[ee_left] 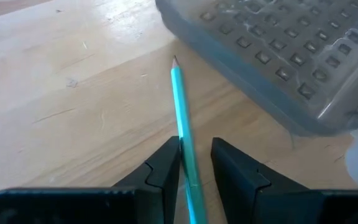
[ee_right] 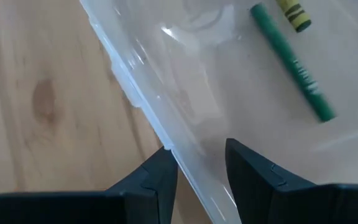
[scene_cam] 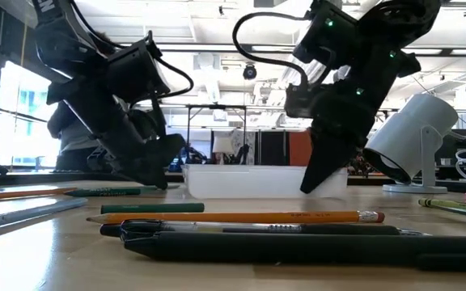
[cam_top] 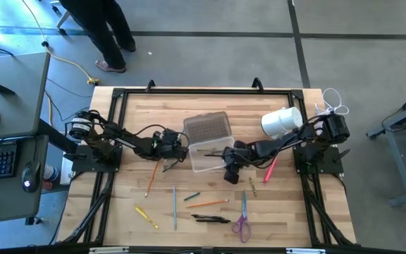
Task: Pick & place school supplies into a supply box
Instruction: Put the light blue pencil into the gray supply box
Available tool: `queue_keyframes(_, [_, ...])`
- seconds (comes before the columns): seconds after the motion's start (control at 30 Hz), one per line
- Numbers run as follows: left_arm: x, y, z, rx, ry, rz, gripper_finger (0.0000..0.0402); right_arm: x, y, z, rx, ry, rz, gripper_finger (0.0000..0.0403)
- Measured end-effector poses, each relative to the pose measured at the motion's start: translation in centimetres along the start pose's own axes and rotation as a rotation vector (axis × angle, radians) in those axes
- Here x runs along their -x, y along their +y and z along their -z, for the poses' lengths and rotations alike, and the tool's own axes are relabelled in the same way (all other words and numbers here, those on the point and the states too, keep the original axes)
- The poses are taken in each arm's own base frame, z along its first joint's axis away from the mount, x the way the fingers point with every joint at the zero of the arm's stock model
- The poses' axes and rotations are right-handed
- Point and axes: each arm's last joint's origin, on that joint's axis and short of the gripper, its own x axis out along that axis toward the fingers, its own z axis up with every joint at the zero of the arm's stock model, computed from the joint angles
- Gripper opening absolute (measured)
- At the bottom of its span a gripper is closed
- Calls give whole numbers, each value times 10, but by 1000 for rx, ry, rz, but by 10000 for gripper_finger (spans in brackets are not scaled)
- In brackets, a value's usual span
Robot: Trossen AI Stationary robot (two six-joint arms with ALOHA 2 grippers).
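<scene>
Two dark arms meet at the middle of the pale, plank-grained wooden tabletop [cam_top: 118, 219], one on each side of the supply box [cam_top: 210, 159]. It is a small clear plastic case, rectangular, with smooth glossy walls; its hinged lid [cam_top: 208, 128] lies folded back toward the far edge, greyish and translucent, moulded with a grid of small square dimples. Inside the clear tray lie a green crayon [ee_right: 293, 62] with dark print on its wrapper and the end of a yellow one [ee_right: 293, 12] with a black band.

The left pincer [ee_left: 196, 163] sits low at the box's left side, its fingers slightly parted around a thin teal pencil [ee_left: 183, 124] whose sharpened tip points at the lid; the pencil runs between the fingers, though whether they truly pinch it is hard to say. The right pincer [ee_right: 201, 158] is at the box's near right corner, fingers slightly parted astride the clear wall, not closed on the rim.

Loose supplies lie on the near half of the tabletop: an orange pencil [cam_top: 151, 180], a yellow one [cam_top: 146, 217], a blue-grey one [cam_top: 174, 207], a short green one [cam_top: 192, 196], black pens [cam_top: 210, 219] and purple-handled scissors [cam_top: 242, 215]. A pink marker [cam_top: 269, 170] lies under the right arm. A white cylinder [cam_top: 281, 121] stands near the right arm's base.
</scene>
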Motion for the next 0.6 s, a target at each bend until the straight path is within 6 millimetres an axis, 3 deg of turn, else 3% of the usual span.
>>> queue_keyframes(0.17, [0, 0, 0, 38, 3, -5, 133, 8, 1, -2, -1, -8, -22, 119])
queue_keyframes(0.6, [-10, -1, 7, 129, -86, -58, 133, 72, 7, -26, -7, -281, -66, 119])
